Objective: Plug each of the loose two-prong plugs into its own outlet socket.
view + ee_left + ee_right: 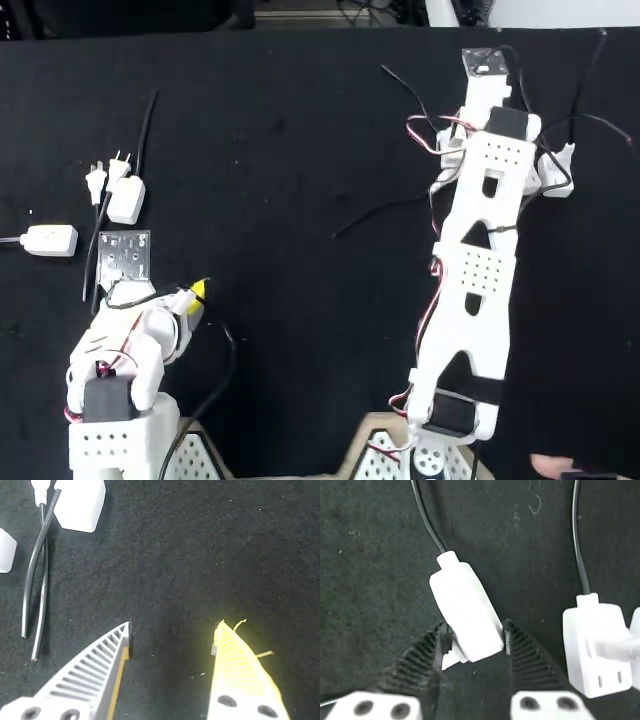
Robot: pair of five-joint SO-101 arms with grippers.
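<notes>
Right gripper (474, 630) has a white outlet block between its fingers, just beside another outlet socket (595, 650) — with it askew, a plug's prongs could miss the slots or slip. Left gripper (173, 625) gapes wide, empty. From above, it and two loose plugs (120, 167) lie well apart from that socket

1. The counter (300, 150) is covered in black cloth.
2. A white outlet block (126, 200) lies on it. Just behind it lie a two-prong plug (96, 180) and a second two-prong plug (120, 163).
3. A second white block (50, 240) lies near the outlet block, to its left.
4. Well to its right lie two white socket blocks (595, 650), both on black cords (427, 522).
</notes>
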